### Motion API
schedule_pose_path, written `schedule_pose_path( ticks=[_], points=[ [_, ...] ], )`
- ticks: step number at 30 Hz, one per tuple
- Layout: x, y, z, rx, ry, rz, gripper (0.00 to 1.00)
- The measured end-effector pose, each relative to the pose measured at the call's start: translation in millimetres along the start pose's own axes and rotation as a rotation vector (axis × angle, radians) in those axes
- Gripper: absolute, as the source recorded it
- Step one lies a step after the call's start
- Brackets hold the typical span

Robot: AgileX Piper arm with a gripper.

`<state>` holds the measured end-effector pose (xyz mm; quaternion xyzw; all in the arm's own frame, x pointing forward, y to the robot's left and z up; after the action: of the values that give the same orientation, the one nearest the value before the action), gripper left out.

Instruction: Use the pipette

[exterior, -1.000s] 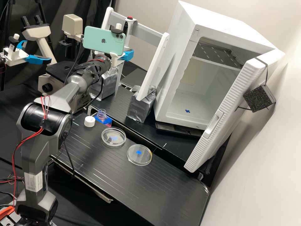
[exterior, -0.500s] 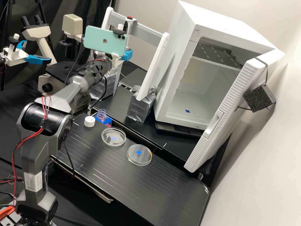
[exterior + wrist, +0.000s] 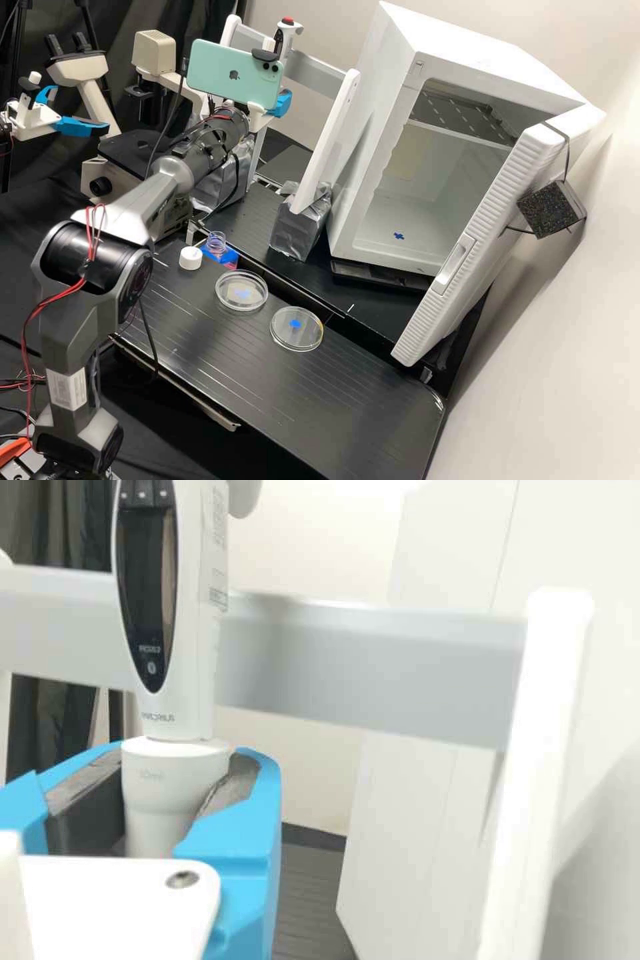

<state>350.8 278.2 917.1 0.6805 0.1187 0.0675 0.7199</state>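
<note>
In the high view my gripper (image 3: 283,104) is up at the grey crossbar of the white stand, partly behind the phone on the arm. The white pipette (image 3: 287,41), with a red top button, stands roughly upright in it. In the wrist view the blue fingers' dark pads of my gripper (image 3: 172,785) press on the white lower barrel of the pipette (image 3: 200,670) from both sides; its dark display is above them. The barrel's lower end is hidden. On the bench are an open bottle (image 3: 216,244) of pinkish liquid, a petri dish (image 3: 255,303) and another petri dish (image 3: 308,341).
The stand's crossbar (image 3: 320,75) runs behind the pipette to a white upright (image 3: 331,143) in a foil-wrapped base (image 3: 300,225). A white cap (image 3: 191,258) lies beside the bottle. At the right is a white incubator (image 3: 383,87), its door (image 3: 490,227) standing open.
My gripper and the phone on the arm have moved right and slightly up in the high view, and the pipette has moved along with them. The dishes and bottle have stayed put.
</note>
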Motion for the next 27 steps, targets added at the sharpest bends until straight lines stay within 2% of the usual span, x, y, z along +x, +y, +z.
schedule_pose_path(
  ticks=[4, 5, 6, 8, 10, 12, 15, 18, 23, 27],
  points=[
    [-6, 7.0, 0, 0.002, 0.012, 0.014, 0.00],
    [-10, 9.8, 1, 0.010, 0.016, 0.022, 0.00],
    [-14, 10.6, 4, 0.036, 0.013, 0.024, 0.00],
    [-25, 13.5, 7, 0.024, 0.016, 0.032, 0.00],
    [-34, 14.0, 14, 0.075, 0.014, 0.041, 0.00],
    [-49, 15.0, 19, 0.088, 0.025, 0.063, 0.00],
    [-68, 16.1, 26, 0.138, 0.042, 0.104, 0.00],
    [-85, 14.0, 30, 0.158, 0.072, 0.148, 0.00],
    [-102, 3.1, 33, 0.134, 0.111, 0.191, 0.00],
    [-107, -11.1, 35, 0.109, 0.109, 0.181, 0.00]
  ],
)
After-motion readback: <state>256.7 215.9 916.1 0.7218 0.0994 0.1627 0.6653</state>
